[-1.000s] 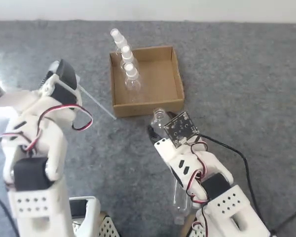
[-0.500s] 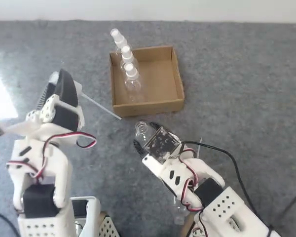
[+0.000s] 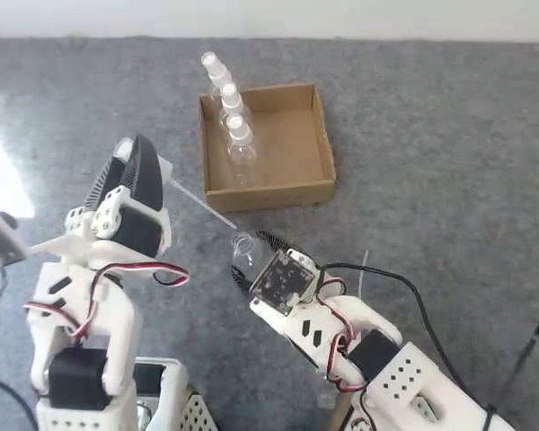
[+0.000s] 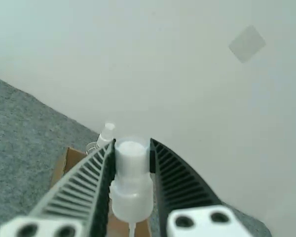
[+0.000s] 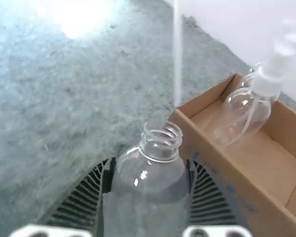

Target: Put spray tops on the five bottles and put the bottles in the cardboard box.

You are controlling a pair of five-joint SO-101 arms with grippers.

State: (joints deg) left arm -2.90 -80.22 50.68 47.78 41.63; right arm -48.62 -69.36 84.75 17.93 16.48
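On the grey carpeted surface (image 3: pixel 449 153), the left arm (image 3: pixel 81 296) and right arm (image 3: pixel 359 341) take up the near side of the high view, w/ the cardboard box (image 3: pixel 292 148) farther back, roughly btwn the two. The box sits flat w/ its top open. Inside it, 3 clear capped bottles (image 3: pixel 241 151), each w/ a white spray top already fitted, stand in a row along the side wall nearer the left arm; in the high view the farthest one's nozzle shows past the box's back edge. The right arm's jaws are pinching an uncapped bottle (image 5: pixel 148 190), one jaw on each side of its clear body, threaded neck open and pointing away from the wrist toward the box. That bottle is outside the box, just in front of its near wall; can't tell whether its base touches the surface. The left arm's jaws are pressed onto a loose spray top (image 4: pixel 131 182), gripping it from both sides w/ its white head up btwn the tips. From that top a thin dip tube (image 3: pixel 198 205) runs on a slant toward the uncapped bottle. The tube's tip lies just beside the bottle's open mouth, not inside it; in the right wrist view the tube hangs above and a little beyond the mouth.
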